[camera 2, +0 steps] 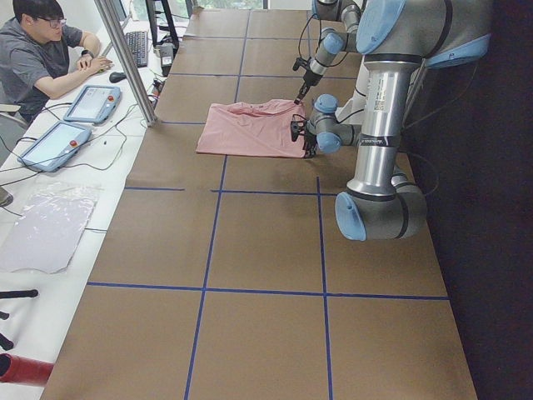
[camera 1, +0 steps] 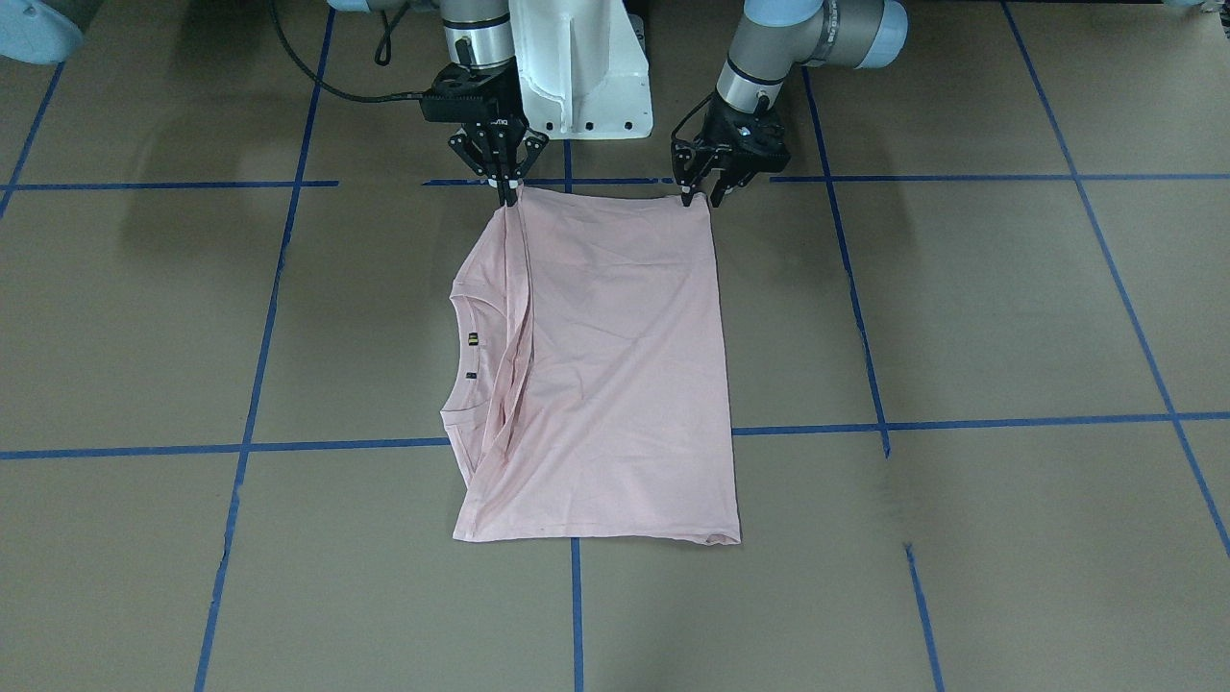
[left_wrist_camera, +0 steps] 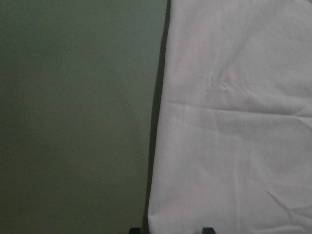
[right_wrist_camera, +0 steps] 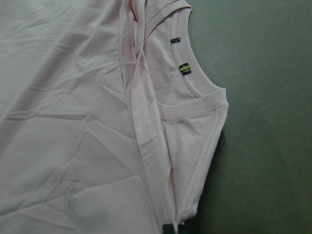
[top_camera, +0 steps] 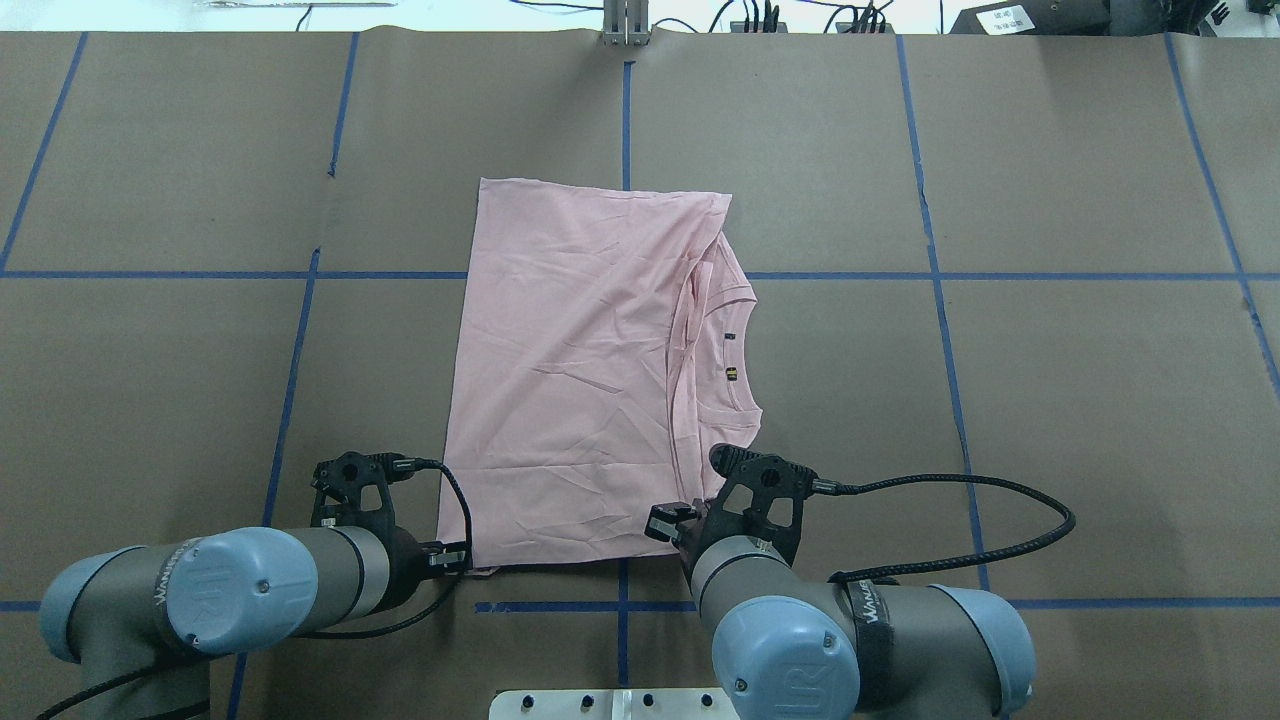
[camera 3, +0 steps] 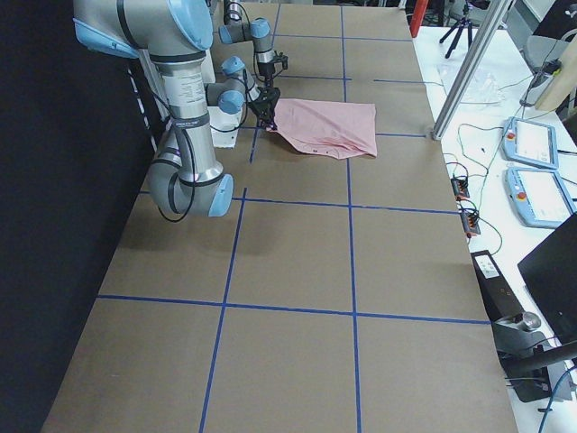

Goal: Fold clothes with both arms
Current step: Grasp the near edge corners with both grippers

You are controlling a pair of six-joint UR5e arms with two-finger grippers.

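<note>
The pale pink T-shirt lies flat on the brown table, folded, plain side up; its print is hidden. The neckline with two small tags points toward my right side. It also shows in the overhead view. My right gripper is shut on the shirt's near edge where a folded seam ends, as the right wrist view shows. My left gripper stands open at the other near corner. In the left wrist view its tips straddle the shirt's corner.
The white fixed pedestal stands between the arms at the near table edge. Blue tape lines cross the brown table cover. An operator sits with tablets beyond the far edge. A metal post stands there too.
</note>
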